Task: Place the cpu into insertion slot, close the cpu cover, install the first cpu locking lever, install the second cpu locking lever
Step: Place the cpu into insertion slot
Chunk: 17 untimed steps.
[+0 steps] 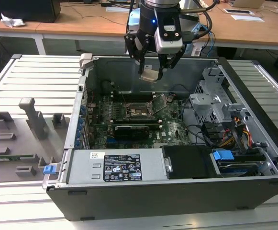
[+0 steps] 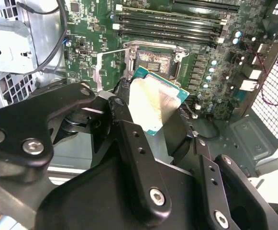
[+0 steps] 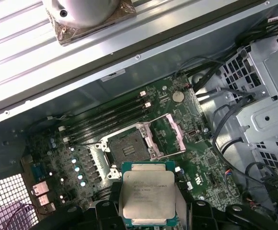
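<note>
Plainly, the gripper (image 1: 151, 72) is clamped on the cpu (image 1: 149, 75), its fingers (image 2: 129, 139) pressing two opposite edges of the chip, whose silver top faces both wrist cameras. The cpu hangs in the air over the open case (image 1: 153, 196), near the case's far wall in the exterior view, and well apart from the board (image 1: 174, 129) below. Under it the slot (image 3: 127, 149) lies bare and dark in its metal rim. The cover (image 3: 170, 135) is swung up off the slot along one side. Memory slots (image 2: 177, 21) run just beside the slot. A graphics card (image 1: 134, 130) lies between the slot and the power supply (image 1: 115, 165) at the case's near edge.
</note>
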Motion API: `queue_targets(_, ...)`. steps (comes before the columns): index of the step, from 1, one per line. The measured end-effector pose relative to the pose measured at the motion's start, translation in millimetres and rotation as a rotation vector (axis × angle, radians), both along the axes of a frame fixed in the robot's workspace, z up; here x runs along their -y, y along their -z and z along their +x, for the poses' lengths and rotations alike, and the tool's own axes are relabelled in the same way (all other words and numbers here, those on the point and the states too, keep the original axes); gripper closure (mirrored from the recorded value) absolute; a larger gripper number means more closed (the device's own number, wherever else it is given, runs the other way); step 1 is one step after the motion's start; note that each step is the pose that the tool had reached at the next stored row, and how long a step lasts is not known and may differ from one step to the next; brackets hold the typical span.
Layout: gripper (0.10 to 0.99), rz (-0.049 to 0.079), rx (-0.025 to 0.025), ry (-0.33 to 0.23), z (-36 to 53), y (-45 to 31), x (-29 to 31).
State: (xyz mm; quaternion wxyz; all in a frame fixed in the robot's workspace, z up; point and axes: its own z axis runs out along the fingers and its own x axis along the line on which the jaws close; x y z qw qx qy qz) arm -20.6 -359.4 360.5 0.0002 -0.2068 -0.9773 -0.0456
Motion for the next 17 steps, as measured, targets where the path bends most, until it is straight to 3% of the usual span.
queue_targets(17,0.561,0.0,0.0,0.041,0.0,0.0,0.0)
